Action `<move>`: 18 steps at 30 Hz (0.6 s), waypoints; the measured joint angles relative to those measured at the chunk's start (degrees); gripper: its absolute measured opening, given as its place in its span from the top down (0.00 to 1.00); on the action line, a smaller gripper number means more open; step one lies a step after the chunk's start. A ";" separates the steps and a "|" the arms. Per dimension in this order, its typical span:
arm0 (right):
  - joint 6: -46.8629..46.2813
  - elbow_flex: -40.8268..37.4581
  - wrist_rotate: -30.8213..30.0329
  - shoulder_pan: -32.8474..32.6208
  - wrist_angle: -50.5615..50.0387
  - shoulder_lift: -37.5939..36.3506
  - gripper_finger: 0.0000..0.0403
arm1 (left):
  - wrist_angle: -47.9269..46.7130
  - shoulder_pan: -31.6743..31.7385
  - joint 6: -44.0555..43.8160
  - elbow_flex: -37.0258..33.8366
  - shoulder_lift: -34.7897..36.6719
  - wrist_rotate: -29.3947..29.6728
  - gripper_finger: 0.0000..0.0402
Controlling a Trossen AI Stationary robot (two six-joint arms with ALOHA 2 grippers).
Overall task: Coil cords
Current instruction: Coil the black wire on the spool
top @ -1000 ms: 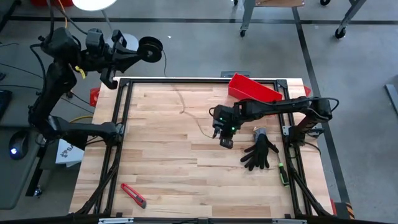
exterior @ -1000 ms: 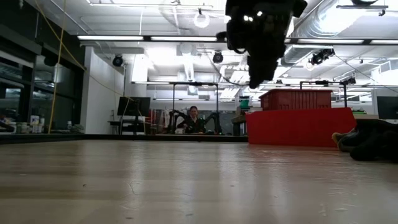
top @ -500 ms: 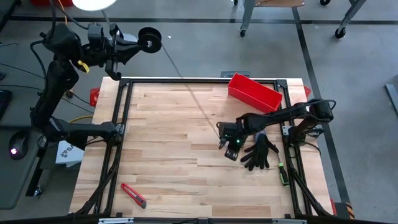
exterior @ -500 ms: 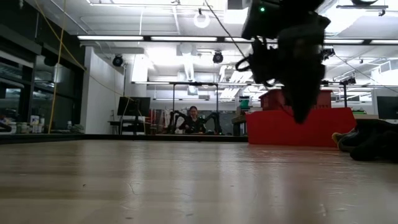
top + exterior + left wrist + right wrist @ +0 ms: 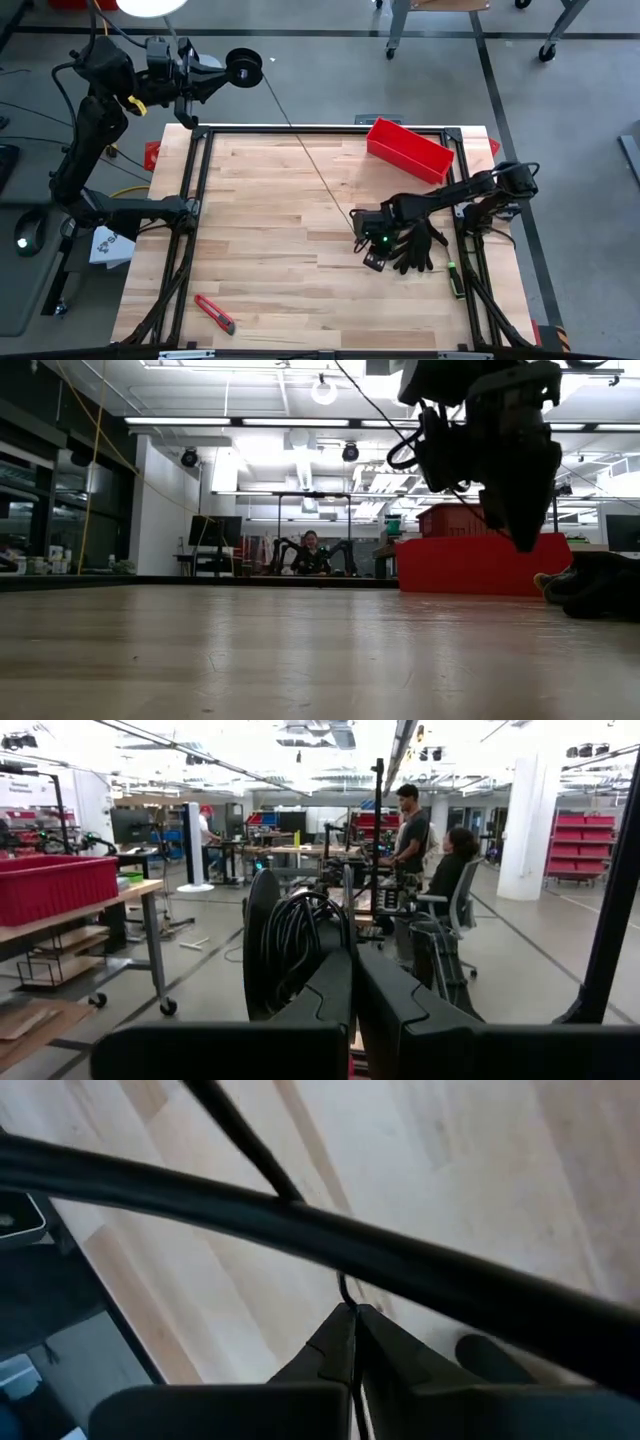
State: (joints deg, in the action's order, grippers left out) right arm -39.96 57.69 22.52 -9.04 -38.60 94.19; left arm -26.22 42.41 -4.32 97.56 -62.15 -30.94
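Beyond the table's far left corner, my left gripper [image 5: 220, 73] is shut on the round black spool [image 5: 243, 68], whose dark windings [image 5: 290, 945] show in the left wrist view. The thin dark cord [image 5: 305, 145] runs from the spool in a straight line above the table, down to my right gripper [image 5: 371, 260]. That gripper is shut on the cord and points steeply down, low over the table's right half beside a black glove [image 5: 420, 248]. In the low view it hangs clear of the wood [image 5: 525, 540]. My left gripper holds the spool on the side nearest it [image 5: 330, 970], with the fingers about level and pointing toward the right. The fingers hide the exact part. The spool stands on edge, clear of everything. My right gripper pinches the cord [image 5: 345, 1292] between its two fingertips, slanting down from above. From the pinch the cord rises taut toward the spool.
A red bin [image 5: 408, 148] stands at the far right. A red utility knife [image 5: 214, 313] lies near the near left corner. A green-and-black screwdriver [image 5: 453, 278] lies by the right rail. A dark frame [image 5: 300, 128] borders the table. People [image 5: 430, 850] are in the room beyond.
My right gripper has gone down and toward the table's near right, rolling about its own line, with the cord in its fingers. The cord, which lay slack and curved on the wood, is now lifted and drawn taut in a straight line from the spool.
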 joint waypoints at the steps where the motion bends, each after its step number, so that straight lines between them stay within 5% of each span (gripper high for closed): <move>1: -0.12 0.00 0.03 -0.32 0.00 0.00 0.97 | 0.03 0.00 0.00 0.00 0.00 0.02 1.00; 11: 0.48 0.00 5.32 -3.51 -0.62 0.02 0.63 | -1.66 0.00 0.59 0.02 0.02 -0.22 1.00; 14: 2.64 0.00 9.60 -4.72 -2.24 -0.09 0.60 | -2.66 0.00 1.47 0.03 -0.10 0.04 1.00; 18: 4.30 0.00 7.81 -5.73 -2.24 -3.32 0.60 | -2.59 0.00 1.45 0.02 -0.26 0.17 1.00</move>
State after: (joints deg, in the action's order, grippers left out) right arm -35.66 57.69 30.33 -14.77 -40.84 90.87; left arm -28.81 42.41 -2.87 97.58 -62.41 -30.76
